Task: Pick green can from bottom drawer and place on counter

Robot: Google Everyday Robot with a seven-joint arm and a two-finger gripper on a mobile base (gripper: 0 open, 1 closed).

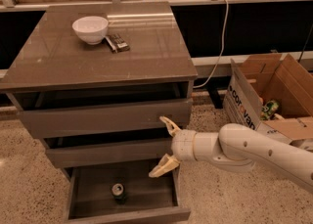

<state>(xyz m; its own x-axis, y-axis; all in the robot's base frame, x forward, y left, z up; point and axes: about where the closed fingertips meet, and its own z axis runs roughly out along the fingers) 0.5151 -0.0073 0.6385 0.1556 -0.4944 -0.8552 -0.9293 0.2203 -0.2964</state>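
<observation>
We observe warm, moderate overhead light. Glare streaks the rear of the counter (98,57). The bottom drawer (146,191) lies in shadow; the gripper (165,147), fingers spread, sits well lit just above it.

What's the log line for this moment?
claw: open, in front of middle drawer, above bottom drawer | green can: upright in open bottom drawer, ungrasped | counter: white bowl, no can

jaws apart (at middle drawer (107,152) right end) | green can (118,191) upright in open bottom drawer (122,216)
</observation>
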